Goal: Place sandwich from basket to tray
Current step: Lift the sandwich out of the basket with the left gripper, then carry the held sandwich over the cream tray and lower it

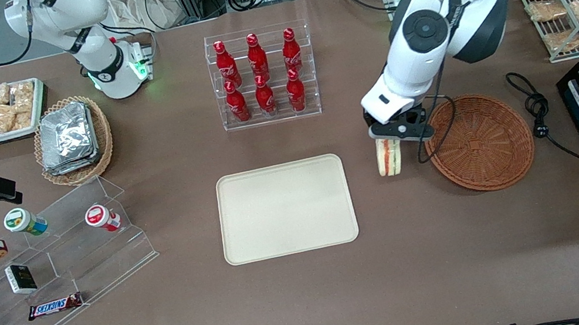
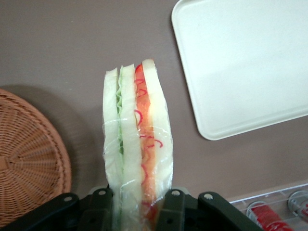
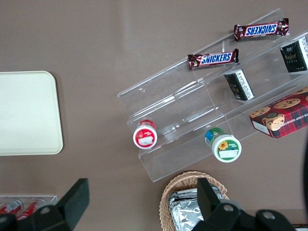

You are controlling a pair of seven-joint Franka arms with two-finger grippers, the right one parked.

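Largest first: we note the tray (image 1: 285, 209) lying bare mid-table, the basket (image 1: 480, 142) toward the working arm's end with nothing in it, and between them the gripper (image 1: 388, 140) clamped on the sandwich (image 1: 389, 157), hanging with its filling edge in view above the tablecloth. We judge the carry should finish well over the tray and lower close before release, since the wedge would likely topple. Legible: "SNICKERS" on two bars (image 3: 213, 58).
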